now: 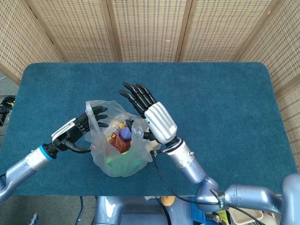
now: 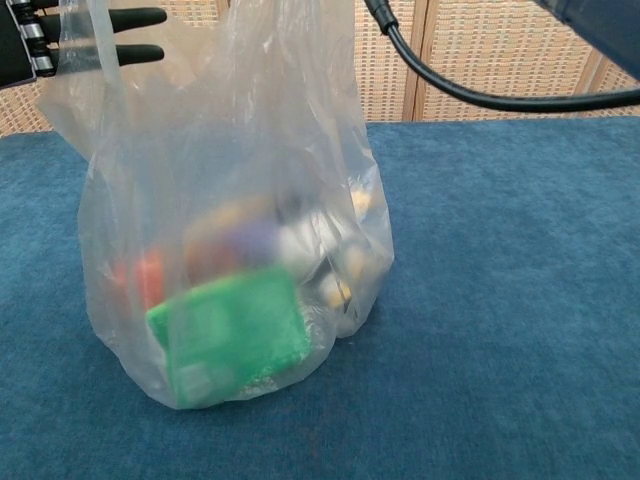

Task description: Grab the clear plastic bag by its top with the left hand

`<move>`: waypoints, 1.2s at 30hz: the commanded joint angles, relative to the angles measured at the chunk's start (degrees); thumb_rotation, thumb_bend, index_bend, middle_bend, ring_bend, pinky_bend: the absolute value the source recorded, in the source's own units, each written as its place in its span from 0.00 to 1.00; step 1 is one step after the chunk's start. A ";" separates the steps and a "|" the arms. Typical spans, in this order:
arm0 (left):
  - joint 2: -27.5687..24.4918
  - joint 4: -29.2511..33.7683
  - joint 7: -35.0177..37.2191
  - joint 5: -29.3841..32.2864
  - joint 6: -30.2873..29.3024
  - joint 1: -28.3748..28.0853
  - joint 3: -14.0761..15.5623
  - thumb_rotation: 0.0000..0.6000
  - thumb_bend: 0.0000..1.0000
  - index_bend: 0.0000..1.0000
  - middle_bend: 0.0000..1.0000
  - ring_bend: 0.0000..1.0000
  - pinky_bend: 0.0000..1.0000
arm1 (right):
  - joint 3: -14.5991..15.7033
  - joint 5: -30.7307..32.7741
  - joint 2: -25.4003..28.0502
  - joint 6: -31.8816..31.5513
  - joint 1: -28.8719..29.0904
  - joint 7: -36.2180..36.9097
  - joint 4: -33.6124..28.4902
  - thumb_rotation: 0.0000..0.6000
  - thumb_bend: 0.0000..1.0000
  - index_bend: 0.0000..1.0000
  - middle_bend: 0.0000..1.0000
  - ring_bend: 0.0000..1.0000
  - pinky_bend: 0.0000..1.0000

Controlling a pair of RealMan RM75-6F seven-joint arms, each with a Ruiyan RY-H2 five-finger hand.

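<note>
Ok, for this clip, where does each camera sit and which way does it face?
Head view: high up, looking down on the blue table; shows both arms, the left hand at the bag's left top edge and the right hand over its right side.
Chest view: low, near table height, facing the bag side-on, wicker wall behind; only the left hand's fingers, a black cable and a bit of the right arm show.
Shared: the bag, the table, the left hand and a bit of the right arm.

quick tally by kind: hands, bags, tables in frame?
hands: 2 (left hand, right hand)
clear plastic bag: 1
table: 1
total: 4
</note>
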State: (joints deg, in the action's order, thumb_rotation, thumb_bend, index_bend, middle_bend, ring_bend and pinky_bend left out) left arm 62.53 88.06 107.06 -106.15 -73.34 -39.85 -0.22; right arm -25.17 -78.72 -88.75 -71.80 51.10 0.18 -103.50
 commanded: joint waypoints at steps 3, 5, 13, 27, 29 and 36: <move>4.25 -5.06 6.89 -2.80 -6.63 -1.17 1.45 1.00 0.19 0.14 0.14 0.18 0.19 | -0.18 0.65 0.39 0.26 0.05 -0.89 -0.30 1.00 0.61 0.00 0.04 0.00 0.00; 5.22 -7.19 6.64 -4.05 -7.32 -1.39 2.86 1.00 0.19 0.19 0.17 0.20 0.20 | -0.55 0.94 0.92 0.42 0.12 -1.47 -0.60 1.00 0.61 0.00 0.04 0.00 0.00; 7.92 -9.53 4.12 -4.47 -8.88 -2.56 4.86 1.00 0.19 0.20 0.19 0.21 0.22 | -1.52 2.96 1.54 1.42 0.90 -3.36 -1.47 1.00 0.61 0.00 0.04 0.00 0.00; 8.95 -1.14 -10.11 -0.98 -2.83 -7.68 3.24 1.00 0.19 0.20 0.19 0.21 0.22 | -3.23 6.01 1.28 2.87 3.39 -7.11 -2.22 1.00 0.61 0.00 0.05 0.00 0.00; 9.20 -0.12 -12.30 -0.18 -1.51 -8.39 2.93 1.00 0.19 0.20 0.19 0.21 0.22 | -3.45 6.40 1.44 3.00 3.64 -7.52 -2.46 1.00 0.61 0.00 0.05 0.00 0.00; 10.47 2.35 -14.31 1.77 -0.49 -9.79 1.75 1.00 0.19 0.20 0.19 0.21 0.23 | -3.34 7.12 1.61 3.47 4.28 -8.42 -2.79 1.00 0.61 0.00 0.05 0.00 0.00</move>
State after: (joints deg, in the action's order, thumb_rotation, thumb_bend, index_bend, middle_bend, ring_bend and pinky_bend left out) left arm 72.84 90.26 92.90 -104.53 -73.91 -49.50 1.69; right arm -28.53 -71.62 -87.13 -68.35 55.36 -8.22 -106.29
